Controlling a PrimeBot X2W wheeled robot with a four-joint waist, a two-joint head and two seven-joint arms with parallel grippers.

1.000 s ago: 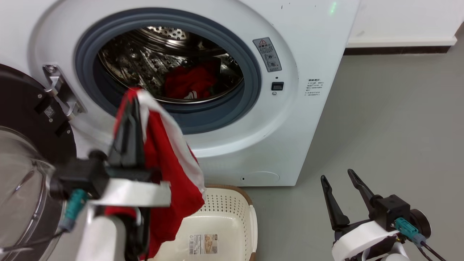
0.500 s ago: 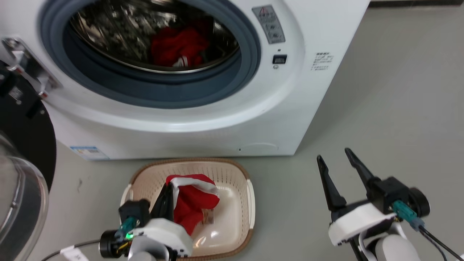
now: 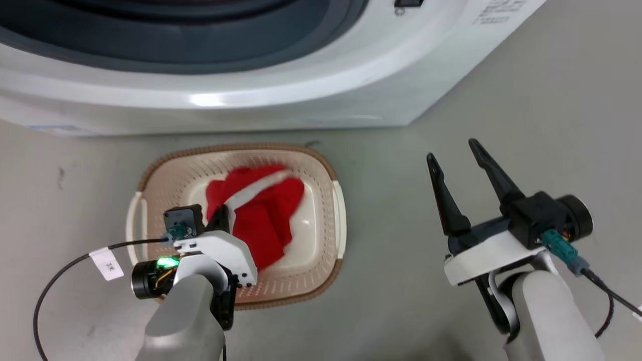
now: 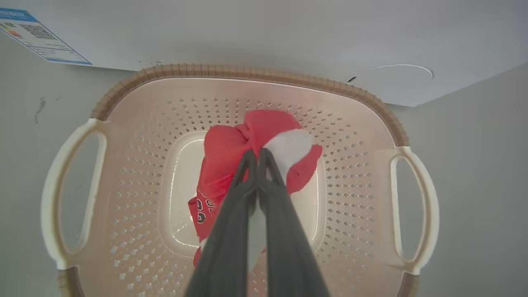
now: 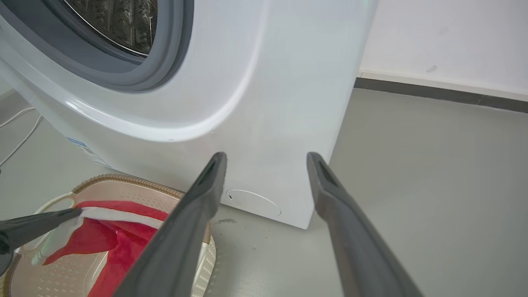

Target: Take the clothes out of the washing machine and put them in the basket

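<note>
The left claw [image 4: 256, 152] is pinched tight on the clothes [image 4: 229, 142], its two dark fingers meeting on a fold where the red cloth joins the white stripe. It hangs over the middle of the basket [image 3: 225, 149]. The cloth droops from the fingertips down inside the basket. Its lower end, which carries some dark print, reaches the smooth bottom panel. In the right wrist view the white stripe stretches from the left claw's tip at about rim height while the red part sags below it.

The basket stands on the grey floor [image 3: 401, 175] just in front of the washing machine [image 3: 251, 95], its far rim close to the machine's base. A blue and white sticker [image 4: 24, 29] sits low on the machine's front.

The right claw [image 3: 451, 150] is spread wide and holds nothing. It hovers above bare floor, well to the right of the basket, fingers pointing toward the machine's lower right corner. A black cable with a white tag [image 3: 108, 263] loops from the left wrist across the floor.
</note>
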